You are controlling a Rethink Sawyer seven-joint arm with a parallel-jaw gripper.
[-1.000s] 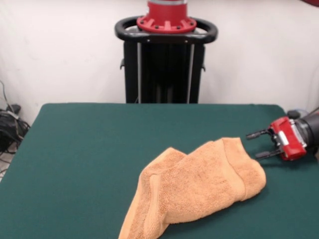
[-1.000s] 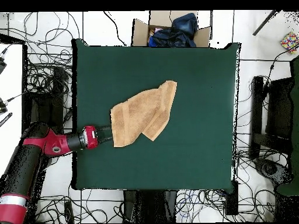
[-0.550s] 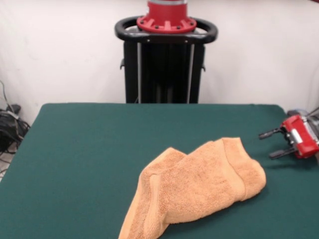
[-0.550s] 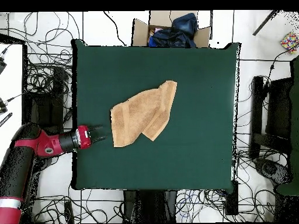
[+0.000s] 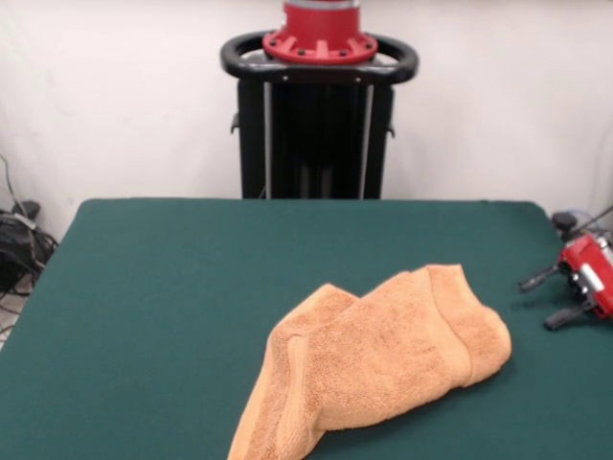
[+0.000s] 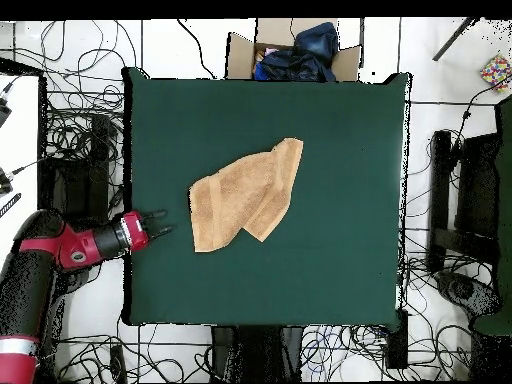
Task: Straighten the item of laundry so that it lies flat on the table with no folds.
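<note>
- Since one second ago the hand (image 5: 551, 299) (image 6: 158, 222) has drawn back from the towel (image 5: 378, 359) (image 6: 246, 194) toward the side edge of the desk (image 5: 172, 287) (image 6: 330, 150); the towel itself has not changed its place or shape.
- Now the hand is near that edge, apart from the towel, with its two fingers spread and nothing between them.
- The towel lies near the middle of the desk, not flat: it is folded over itself, with one layer lying on another and a rounded fold on the side facing the hand.
- In the front view one narrow end of the towel reaches the bottom edge of the picture.
- Beyond the far edge in the overhead view stands a cardboard box (image 6: 240, 50) with dark cloth inside.
</note>
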